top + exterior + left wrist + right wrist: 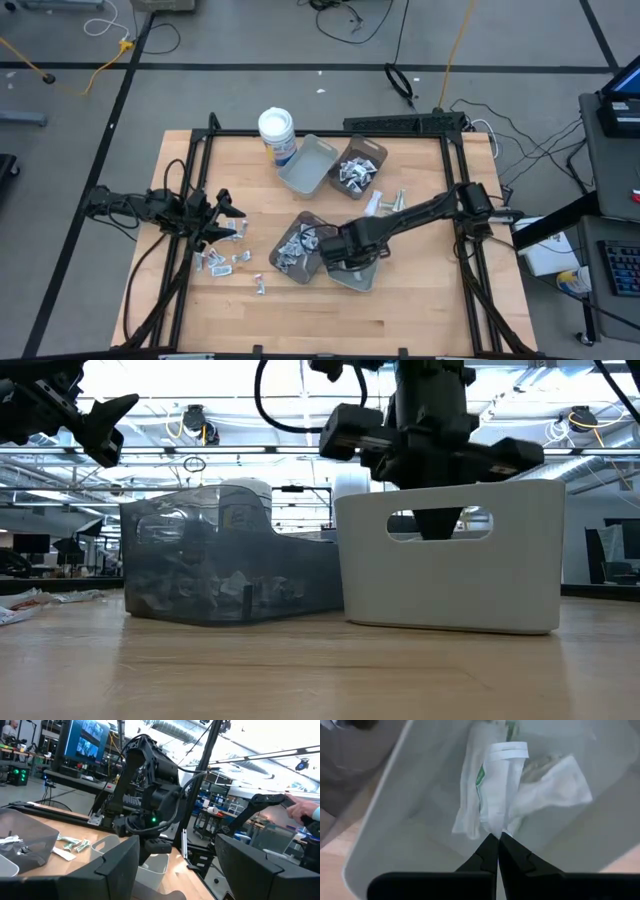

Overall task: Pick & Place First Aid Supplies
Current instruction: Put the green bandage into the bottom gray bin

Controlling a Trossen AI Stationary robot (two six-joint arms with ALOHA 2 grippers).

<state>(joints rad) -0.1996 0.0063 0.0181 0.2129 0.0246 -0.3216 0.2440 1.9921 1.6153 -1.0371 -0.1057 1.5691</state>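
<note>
We see the right claw (498,838) lowered into the grey tray (352,274) at lower centre of the high view, its tips pinched together at the edge of a white packet (496,785) lying in that tray; whether it grips the packet we cannot tell. The left claw (232,213) hangs spread apart and empty at the frame's left, above loose packets (222,260) on the bench (420,310).

Pale wooden table (420,300), matt grey plastic tray (450,585), crinkled papery white packets (500,795)
</note>
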